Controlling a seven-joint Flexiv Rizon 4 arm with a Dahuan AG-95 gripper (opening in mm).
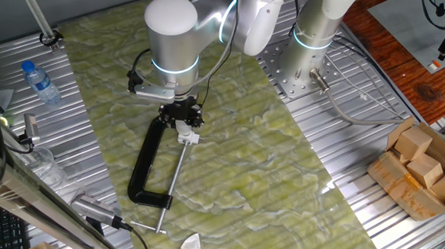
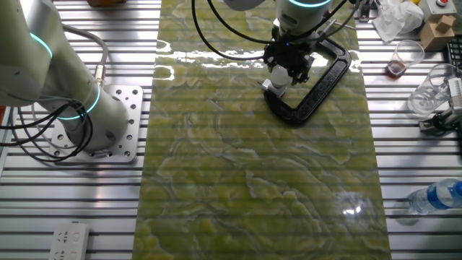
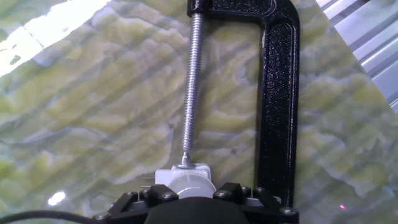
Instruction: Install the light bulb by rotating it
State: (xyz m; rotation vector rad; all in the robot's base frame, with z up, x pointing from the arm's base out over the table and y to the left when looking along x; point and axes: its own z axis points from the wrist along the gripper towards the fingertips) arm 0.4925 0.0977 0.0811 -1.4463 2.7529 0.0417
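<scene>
Landmark: a black cast-metal C-clamp (image 1: 145, 165) lay flat on the green-and-cream marbled mat (image 1: 281, 173); every place below is given relative to it.
Light bulb: the small pale grey-white rounded bulb (image 3: 189, 184) sat inside the clamp's mouth, at the tip of the clamp's threaded steel screw (image 3: 191, 87) and beside the long black spine.
Socket: a small white square block (image 3: 184, 172) stood between the screw tip and the bulb, touching the bulb; it looked pinned by the screw, though the far jaw was hidden.
Gripper: the black two-finger gripper (image 3: 193, 198) hung directly over the bulb at the closed end of the clamp. Its fingers sat on either side of the bulb, but whether they pinched it or stood just clear could not be told from any view.
Weight: the bulb appeared light, far smaller than the clamp.
Stiffness: it looked rigid, a smooth matte shell.
Grip risk: the rounded, smooth surface would probably slip under a twist unless held firmly; too hard a squeeze might crack it.
Where to hold: across the widest part of the dome, fingers opposite each other, axis in line with the socket.
Anchoring: the clamp's weight likely kept the socket from turning.
</scene>
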